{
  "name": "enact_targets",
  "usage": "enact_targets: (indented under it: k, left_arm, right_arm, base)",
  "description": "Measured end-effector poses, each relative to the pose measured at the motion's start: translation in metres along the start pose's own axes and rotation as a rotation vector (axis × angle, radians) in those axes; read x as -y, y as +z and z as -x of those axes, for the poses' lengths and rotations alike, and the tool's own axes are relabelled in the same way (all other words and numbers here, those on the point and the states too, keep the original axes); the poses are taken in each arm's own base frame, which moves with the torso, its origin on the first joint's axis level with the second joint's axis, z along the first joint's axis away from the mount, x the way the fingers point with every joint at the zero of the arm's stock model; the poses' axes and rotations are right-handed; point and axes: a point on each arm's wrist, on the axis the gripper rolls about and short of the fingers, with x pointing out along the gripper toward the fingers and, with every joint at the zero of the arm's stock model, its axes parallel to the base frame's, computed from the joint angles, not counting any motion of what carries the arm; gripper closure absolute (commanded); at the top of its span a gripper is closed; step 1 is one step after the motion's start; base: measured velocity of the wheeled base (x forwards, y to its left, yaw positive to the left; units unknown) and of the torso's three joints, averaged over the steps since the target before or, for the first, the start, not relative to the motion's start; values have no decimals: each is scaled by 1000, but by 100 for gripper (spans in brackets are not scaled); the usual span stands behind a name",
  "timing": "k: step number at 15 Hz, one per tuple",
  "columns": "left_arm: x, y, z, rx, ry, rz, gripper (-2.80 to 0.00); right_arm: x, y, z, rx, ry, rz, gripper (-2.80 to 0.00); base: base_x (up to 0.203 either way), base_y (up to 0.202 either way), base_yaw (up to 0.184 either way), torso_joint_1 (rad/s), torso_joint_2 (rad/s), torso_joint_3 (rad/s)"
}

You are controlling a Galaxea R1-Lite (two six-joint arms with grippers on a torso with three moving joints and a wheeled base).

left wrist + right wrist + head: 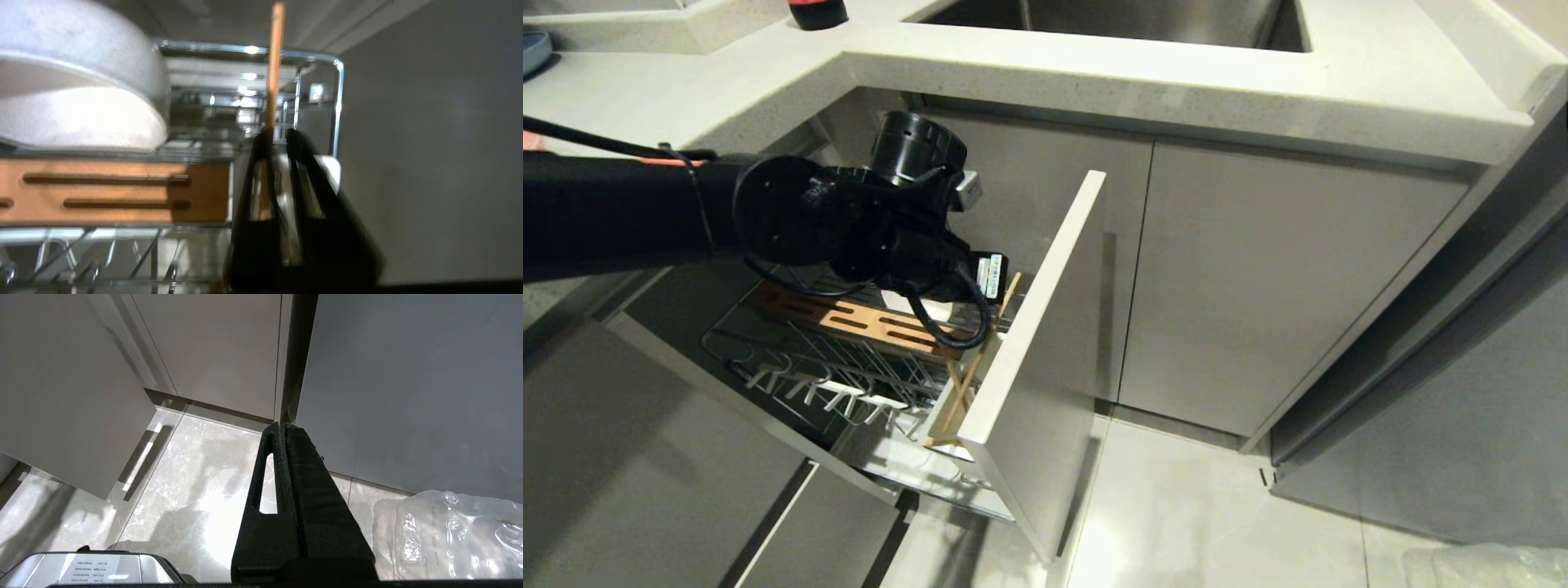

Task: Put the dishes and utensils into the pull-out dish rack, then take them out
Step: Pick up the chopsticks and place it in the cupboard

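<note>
The pull-out dish rack (1029,392) stands pulled out under the counter, with its wooden strip (849,318) and upright prongs (833,392) showing. My left arm (907,245) reaches down into it and hides its own fingers in the head view. The chopsticks (972,367) lean crossed against the inside of the front panel. In the left wrist view my left gripper (278,134) has its jaws a narrow gap apart over the rack. One chopstick (274,61) passes behind one finger, not between them. The cream-white bowl (81,102) rests in the rack beside the wooden strip (114,192). My right gripper (282,424) hangs shut over the floor.
A pale countertop (1176,90) with a sink (1111,16) overhangs the rack. Closed cabinet doors (1258,286) stand to the right. A lower grey drawer front (645,474) lies to the left. A clear plastic bag (449,535) sits on the tiled floor.
</note>
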Motion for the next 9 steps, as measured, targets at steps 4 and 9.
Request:
enact_targets:
  k: [4, 9]
  left_arm:
    - [3, 2, -13, -3, 1, -2, -280]
    - [6, 1, -30, -20, 17, -10, -280]
  right_arm:
    - [0, 0, 0, 0, 0, 0, 0]
    - [0, 0, 0, 0, 0, 0, 0]
  base:
    - [0, 0, 0, 0, 0, 0]
    - [0, 0, 0, 0, 0, 0]
